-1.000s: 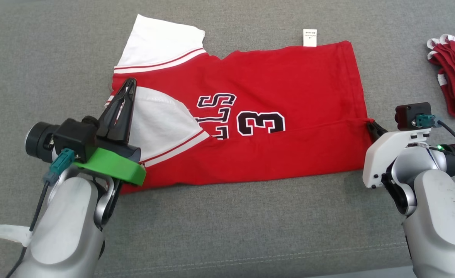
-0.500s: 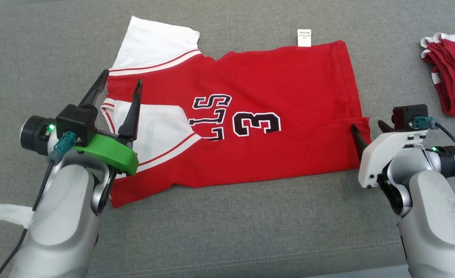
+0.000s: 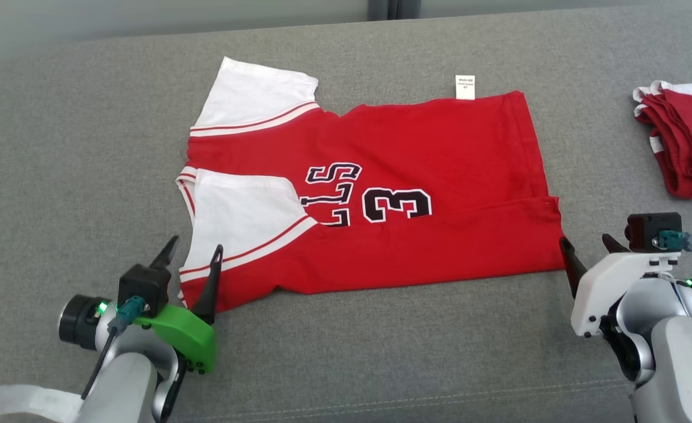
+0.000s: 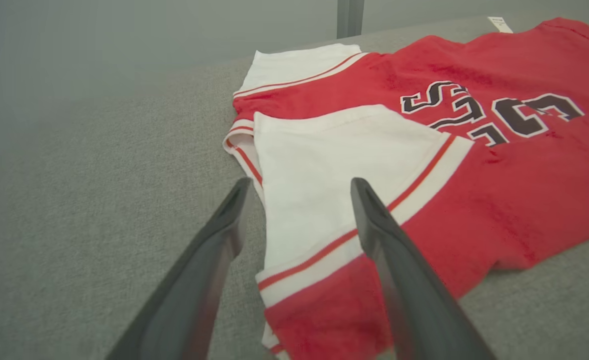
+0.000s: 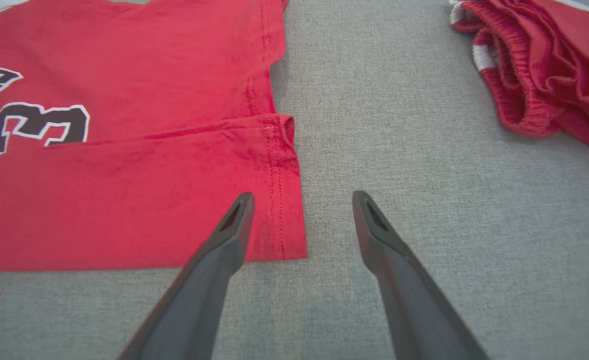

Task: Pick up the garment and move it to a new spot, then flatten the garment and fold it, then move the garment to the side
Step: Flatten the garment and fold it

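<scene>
The garment (image 3: 440, 153) is a red jersey with white sleeves and a black "3". It lies flat on the grey surface, its near long edge folded up over the body and one white sleeve (image 3: 240, 205) lying on top. My left gripper (image 3: 196, 245) stands open just short of the garment's near left corner, holding nothing. In the left wrist view that left gripper (image 4: 300, 182) has its fingers on either side of the sleeve's cuff end of the garment (image 4: 499, 175). My right gripper (image 3: 585, 239) stands open at the near right corner. The right wrist view has the right gripper (image 5: 303, 196) straddling the hem edge of the garment (image 5: 124, 200).
A pile of folded red and white clothes (image 3: 684, 141) lies at the far right, also seen as the pile (image 5: 539, 65) in the right wrist view. The grey cushioned surface (image 3: 381, 352) has a stitched seam near its front edge and a rounded far left corner.
Both grippers went from shut on the garment's left and right ends to open, letting it go, and drew back toward the near edge. The head camera also shifted.
</scene>
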